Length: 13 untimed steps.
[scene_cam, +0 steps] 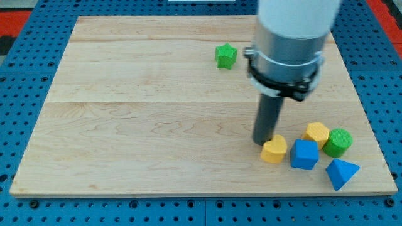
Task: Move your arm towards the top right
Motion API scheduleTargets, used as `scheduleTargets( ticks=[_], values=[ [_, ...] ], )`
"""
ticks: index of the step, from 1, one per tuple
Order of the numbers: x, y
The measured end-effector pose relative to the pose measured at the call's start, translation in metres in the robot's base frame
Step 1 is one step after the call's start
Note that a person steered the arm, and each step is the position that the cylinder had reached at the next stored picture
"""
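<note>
The wooden tabletop (157, 125) fills most of the view, lying on a blue perforated base (19, 75). My arm (290, 37) comes down from the far right as a thick white and grey cylinder with a black ring at its lower edge; it blocks part of the far right of the tabletop. There is no claw to report as spread or pressed together, only a straight dark rod. My tip (262, 142) sits on the tabletop in the near right area, touching or just beside the left far edge of a yellow block (274, 150).

Right of that block is a blue cube (304, 154), and just beyond it a second yellow block, hexagonal in look (316, 133). A green cylinder (338, 142) stands beside it to the right. Nearest the tabletop's near right corner lies a blue triangular block (341, 172). Well apart from this cluster, a green star-shaped block (226, 56) rests at the far side, left of the arm.
</note>
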State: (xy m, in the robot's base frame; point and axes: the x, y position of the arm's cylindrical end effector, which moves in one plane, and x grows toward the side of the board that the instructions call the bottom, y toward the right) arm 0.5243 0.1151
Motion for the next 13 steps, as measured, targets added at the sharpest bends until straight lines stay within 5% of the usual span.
scheduleTargets(
  ticks=[2, 3, 4, 5, 7, 8, 9, 13],
  values=[
    [0.003, 0.047],
    [0.013, 0.028],
    [0.003, -0.062],
    [-0.045, -0.144],
    [-0.215, -0.281],
    [-0.284, -0.260],
    [-0.330, -0.180],
    [-0.332, -0.068]
  ],
)
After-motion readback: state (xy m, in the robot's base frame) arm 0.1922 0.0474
